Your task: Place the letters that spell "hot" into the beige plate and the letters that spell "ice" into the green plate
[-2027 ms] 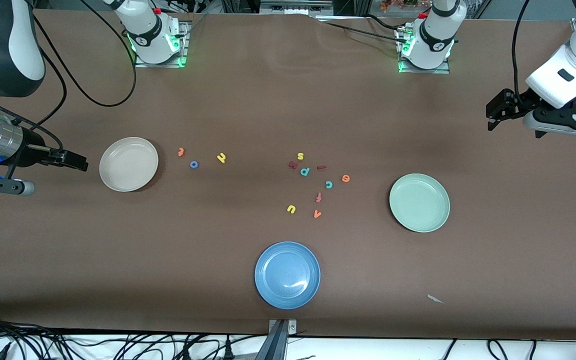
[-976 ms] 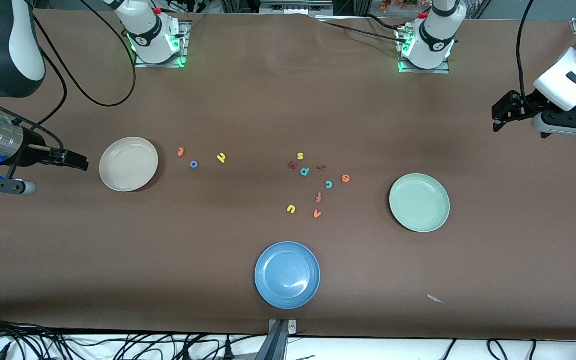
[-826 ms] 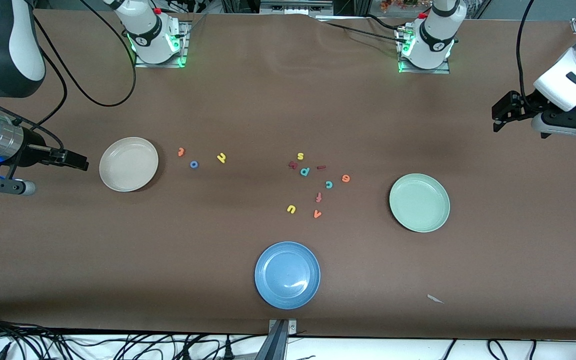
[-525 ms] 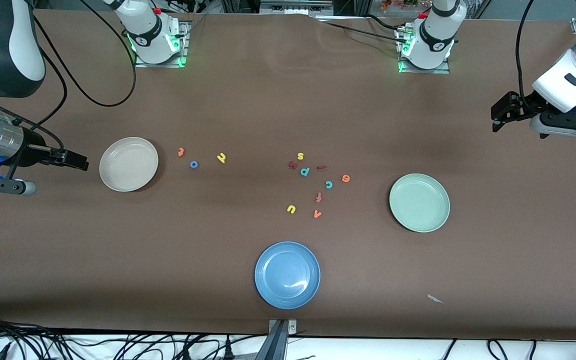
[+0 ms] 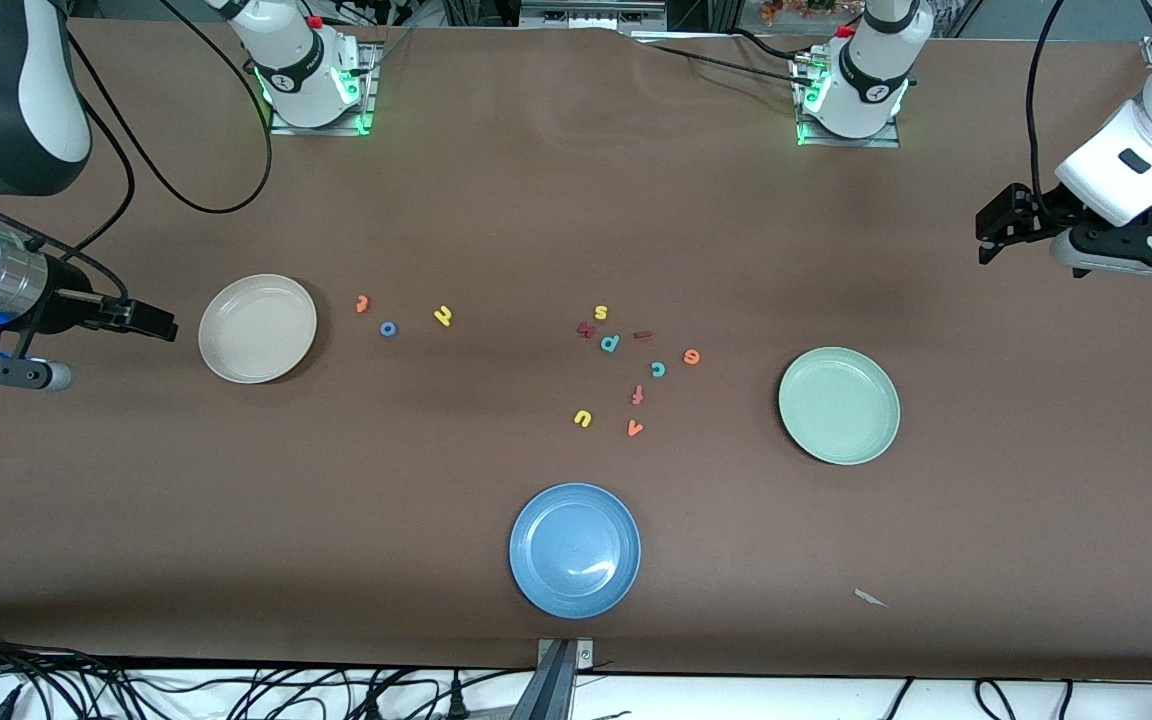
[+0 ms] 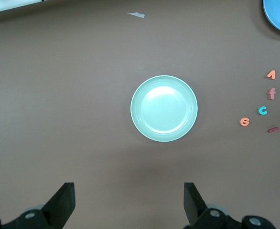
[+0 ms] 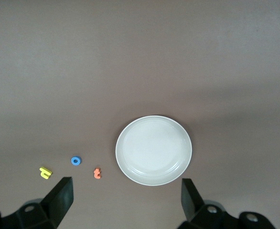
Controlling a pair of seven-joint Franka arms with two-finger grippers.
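Front view shows a wide brown tabletop (image 5: 496, 230) with two white arm bases bolted along its farthest edge and loose black cables trailing off the nearest edge. Three plates sit well apart on it: the beige plate (image 5: 257, 328) toward the right arm's end, the green plate (image 5: 839, 405) toward the left arm's end, and a blue plate (image 5: 574, 549) between them, nearest the camera. All three plates hold nothing. Just beside the beige plate lie the orange t (image 5: 363, 303), the blue o (image 5: 388, 328) and the yellow h (image 5: 443, 316), in a loose row on the bare surface. Closer to the green plate a scattered cluster holds the dark red i (image 5: 643, 335), the teal c (image 5: 658, 369) and the orange e (image 5: 691, 356), mixed with a yellow s (image 5: 601, 312), a teal p (image 5: 610, 343), a red-orange f (image 5: 637, 395), a yellow u (image 5: 582, 418) and an orange v (image 5: 634, 428). A small white scrap (image 5: 871, 598) lies near the front edge. The left claw (image 6: 129, 202) hangs in the air over the left arm's end of the tabletop, fingers spread wide and holding nothing, the green plate framed between them in its wrist view. The right claw (image 7: 126, 198) hangs over the right arm's end, likewise spread wide with nothing in it, looking down on the beige plate.
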